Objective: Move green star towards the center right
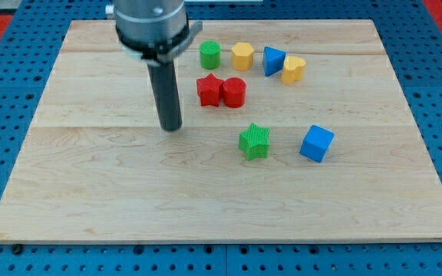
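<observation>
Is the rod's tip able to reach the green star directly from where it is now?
Probably yes. My tip sits to the view's left of the green star, and no block lies on the bare board between them.

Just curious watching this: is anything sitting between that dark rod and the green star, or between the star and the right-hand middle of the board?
Nothing lies between my tip and the green star block. Rightward, the blue cube block sits directly in the star's way.
</observation>
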Motion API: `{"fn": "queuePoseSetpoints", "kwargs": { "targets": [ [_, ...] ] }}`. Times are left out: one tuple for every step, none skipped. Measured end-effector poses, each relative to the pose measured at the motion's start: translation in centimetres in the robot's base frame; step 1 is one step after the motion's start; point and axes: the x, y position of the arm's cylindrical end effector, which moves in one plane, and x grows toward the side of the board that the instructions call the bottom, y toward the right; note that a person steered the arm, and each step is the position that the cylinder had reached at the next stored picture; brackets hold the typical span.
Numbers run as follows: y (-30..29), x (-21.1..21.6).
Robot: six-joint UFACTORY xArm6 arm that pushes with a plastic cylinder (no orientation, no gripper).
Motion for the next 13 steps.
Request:
{"fn": "queuePoseSetpoints", "kwargs": {
  "targets": [
    [2.2, 6.3],
    [4.7, 6.4],
    [8.2, 4.0],
    [11.9, 2.7],
    [13.7, 2.5],
    [14.5, 1.3],
    [15.6, -0.6],
    [17.2, -2.5],
    [19.4, -5.1],
    [20.1, -6.2],
    [19.1, -6.2],
    [18.3, -6.2],
    [17.1, -6.2]
  ]
}}
